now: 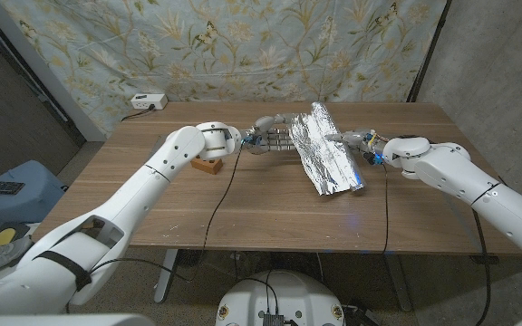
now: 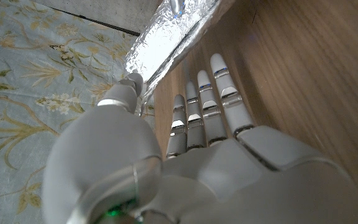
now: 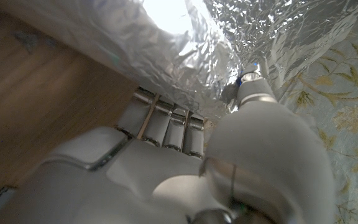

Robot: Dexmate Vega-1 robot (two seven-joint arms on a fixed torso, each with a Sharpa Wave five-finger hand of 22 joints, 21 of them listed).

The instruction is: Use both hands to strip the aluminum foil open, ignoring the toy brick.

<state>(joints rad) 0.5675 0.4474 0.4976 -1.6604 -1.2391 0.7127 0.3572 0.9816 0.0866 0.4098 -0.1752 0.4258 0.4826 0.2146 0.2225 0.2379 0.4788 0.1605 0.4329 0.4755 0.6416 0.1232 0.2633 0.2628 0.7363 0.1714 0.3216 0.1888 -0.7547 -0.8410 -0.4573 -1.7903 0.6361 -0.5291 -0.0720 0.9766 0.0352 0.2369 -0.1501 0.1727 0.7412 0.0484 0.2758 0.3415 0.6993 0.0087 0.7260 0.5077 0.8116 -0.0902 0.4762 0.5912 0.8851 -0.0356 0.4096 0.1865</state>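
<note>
Both arms reach in from the near corners of the wooden table [image 1: 270,213] and meet at a crumpled sheet of aluminum foil [image 1: 327,149] standing up past the table's middle, its lower end touching the wood. On the left, the long white arm stretches forward and its left hand [image 1: 268,136] is at the foil's left edge. Seen from the left wrist, that hand [image 2: 194,134] is upright with straight fingers [image 2: 219,84] side by side well above the tabletop and the thumb [image 2: 124,94] raised against the foil's [image 2: 166,40] rim; whether it pinches the sheet I cannot tell. The right hand [image 1: 359,140] is at the foil's opposite edge. From the right wrist view, its fingers [image 3: 166,124] slip under the foil [image 3: 185,56] while the thumb [image 3: 253,93] presses on the outer side, so the sheet is clamped between them. A small orange-brown toy brick [image 1: 208,165] sits on the table beside the left forearm, apart from the foil.
</note>
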